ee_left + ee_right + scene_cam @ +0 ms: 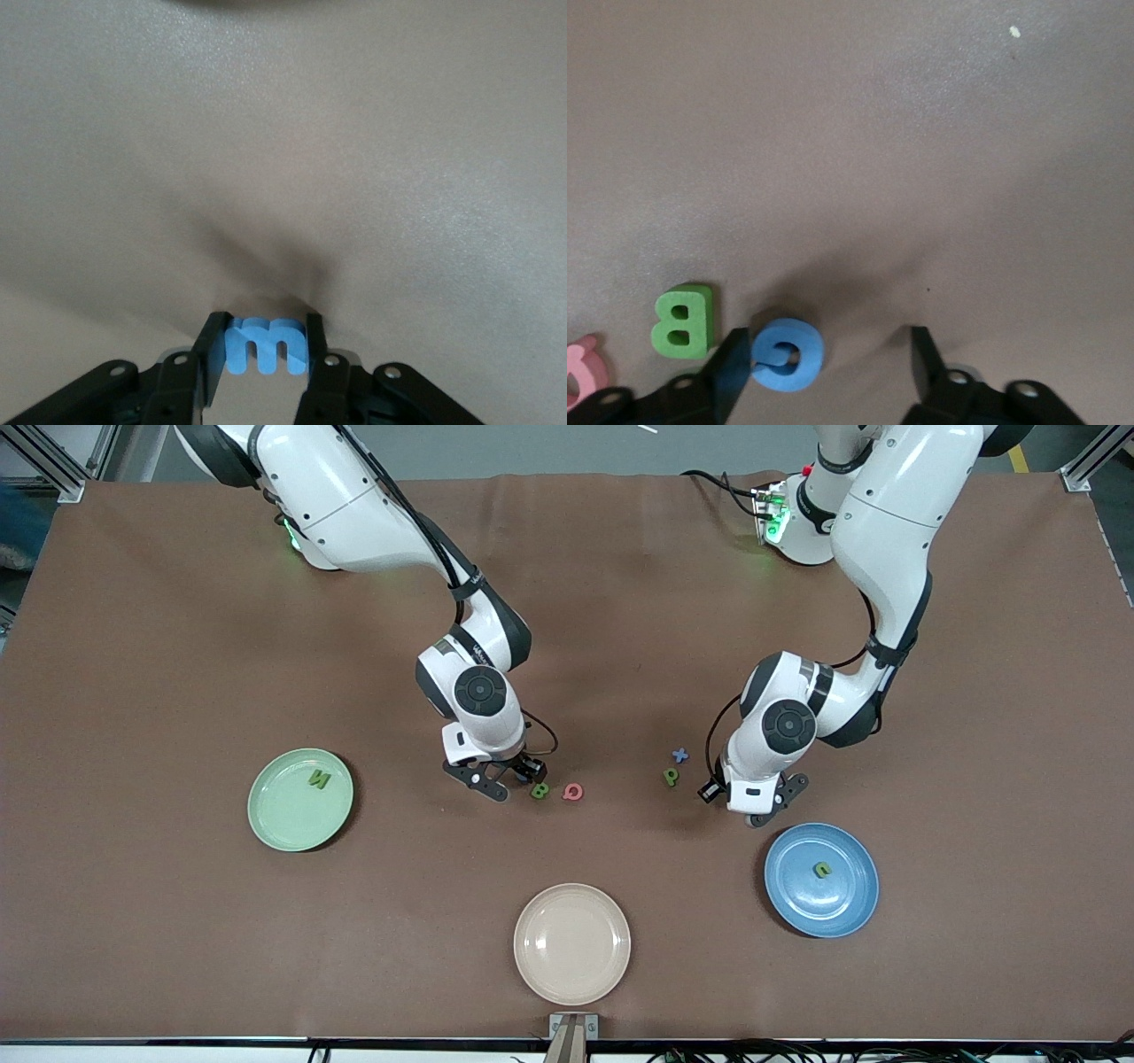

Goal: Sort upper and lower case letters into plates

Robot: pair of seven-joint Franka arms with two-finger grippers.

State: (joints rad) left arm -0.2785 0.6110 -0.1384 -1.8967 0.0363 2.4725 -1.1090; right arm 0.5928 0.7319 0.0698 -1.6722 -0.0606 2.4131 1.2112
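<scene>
Nearest the front camera sat the beige plate (pixel 571 943), bare, at the counter's (pixel 177 921) edge. Farther from it, toward the left arm's end, the blue plate (pixel 821 880) held one small green letter (pixel 822 870); toward the right arm's end the green plate (pixel 299 799) held a green N (pixel 319 780).

The left tool (pixel 760 812) was down at the counter just beside the blue plate, its fingers (pixel 211 354) closed against both sides of a blue m (pixel 266 346). Near it lay a green P (pixel 671 777) and, farther back, a blue X (pixel 679 755).

The right tool (pixel 505 779) was low at the counter's middle, its fingers (pixel 729 370) spread wide around a blue G (pixel 787 354), one finger seemingly touching the letter, the other well apart from it. Beside it lay a green B (pixel 682 320) and a pink Q (pixel 573 791).
</scene>
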